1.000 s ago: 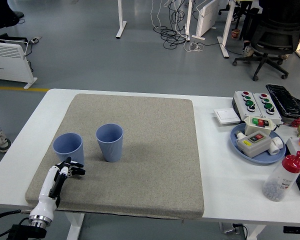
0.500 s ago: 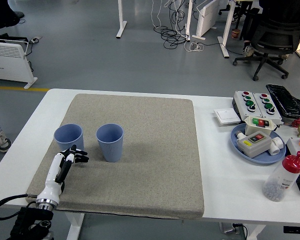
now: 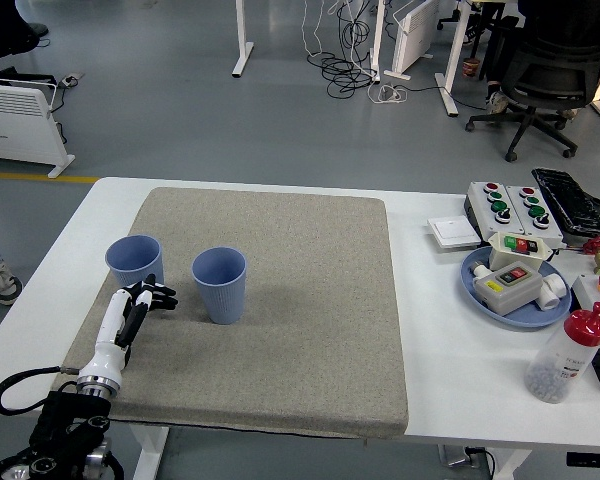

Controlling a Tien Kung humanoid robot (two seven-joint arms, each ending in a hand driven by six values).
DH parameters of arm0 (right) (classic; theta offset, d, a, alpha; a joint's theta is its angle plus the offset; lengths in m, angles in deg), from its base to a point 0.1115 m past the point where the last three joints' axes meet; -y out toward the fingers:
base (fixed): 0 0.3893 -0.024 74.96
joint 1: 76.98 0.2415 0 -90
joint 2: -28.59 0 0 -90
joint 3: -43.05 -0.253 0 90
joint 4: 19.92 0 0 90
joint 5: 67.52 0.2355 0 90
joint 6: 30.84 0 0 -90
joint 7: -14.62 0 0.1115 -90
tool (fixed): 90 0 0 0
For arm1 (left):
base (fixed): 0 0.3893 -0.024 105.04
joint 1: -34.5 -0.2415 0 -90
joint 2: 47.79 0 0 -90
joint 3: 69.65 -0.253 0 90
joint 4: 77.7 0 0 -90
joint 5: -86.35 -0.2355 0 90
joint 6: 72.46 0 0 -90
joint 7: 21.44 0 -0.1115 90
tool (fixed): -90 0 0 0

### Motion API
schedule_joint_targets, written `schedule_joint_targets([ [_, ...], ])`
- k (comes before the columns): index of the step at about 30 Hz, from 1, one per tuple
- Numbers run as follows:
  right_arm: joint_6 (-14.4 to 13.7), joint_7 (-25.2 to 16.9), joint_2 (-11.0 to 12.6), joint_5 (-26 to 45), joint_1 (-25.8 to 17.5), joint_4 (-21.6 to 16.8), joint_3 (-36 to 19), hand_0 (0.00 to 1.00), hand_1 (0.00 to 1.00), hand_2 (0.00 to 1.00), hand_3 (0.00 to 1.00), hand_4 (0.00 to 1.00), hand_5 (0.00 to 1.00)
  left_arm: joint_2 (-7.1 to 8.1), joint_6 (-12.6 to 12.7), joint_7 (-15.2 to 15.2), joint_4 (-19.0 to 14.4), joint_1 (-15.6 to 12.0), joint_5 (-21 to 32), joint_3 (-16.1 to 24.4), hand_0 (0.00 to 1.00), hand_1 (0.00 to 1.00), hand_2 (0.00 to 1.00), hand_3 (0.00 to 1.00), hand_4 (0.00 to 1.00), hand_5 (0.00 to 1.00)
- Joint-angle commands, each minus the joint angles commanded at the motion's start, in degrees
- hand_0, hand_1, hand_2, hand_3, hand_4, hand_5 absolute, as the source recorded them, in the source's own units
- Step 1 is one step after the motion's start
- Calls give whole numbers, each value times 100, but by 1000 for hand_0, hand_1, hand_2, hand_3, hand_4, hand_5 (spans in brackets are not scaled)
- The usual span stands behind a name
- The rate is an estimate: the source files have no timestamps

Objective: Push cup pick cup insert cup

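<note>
From where I stand, only the robot's left hand [image 3: 130,312] and forearm show, down by the near left corner of the bench [image 3: 450,330]. The hand is slim, with a glossy white shell along its back and palm, and its fingers [image 3: 156,294] are black with thin jointed segments. Toward the bench edge the white shell narrows into a shiny silver metal ring at the wrist [image 3: 98,381]. Below that ring sits a blocky black forearm housing [image 3: 68,418]. A black cable [image 3: 22,385] loops out from the housing's left side, curving back in beside the wrist.
</note>
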Motion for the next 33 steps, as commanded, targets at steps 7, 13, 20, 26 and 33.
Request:
schedule_joint_targets([
  [7, 3, 3, -6, -8, 1, -4, -3, 690, 619, 630, 543, 90, 480, -38, -32, 25, 299, 232, 59, -96, 570, 468, 450, 436, 529, 998],
  [13, 5, 11, -6, -37, 6, -5, -15, 690, 618, 631, 543, 90, 481, -143, -62, 60, 585, 485, 97, -185, 570, 468, 448, 435, 527, 998],
  [20, 2, 0, -7, -6, 14, -8, 1, 689, 619, 631, 543, 91, 480, -183, -89, 13, 759, 610, -8, -207, 567, 467, 446, 433, 522, 998],
  [26, 4, 2, -4, -12, 6, -8, 2, 689, 619, 631, 543, 91, 485, -145, -60, -30, 551, 504, -107, -132, 561, 466, 446, 433, 521, 998],
  [33, 6, 12, 1, -32, -35, -6, -11, 689, 619, 631, 543, 91, 484, 26, 47, -144, 14, 61, -403, 137, 548, 466, 446, 433, 520, 998],
])
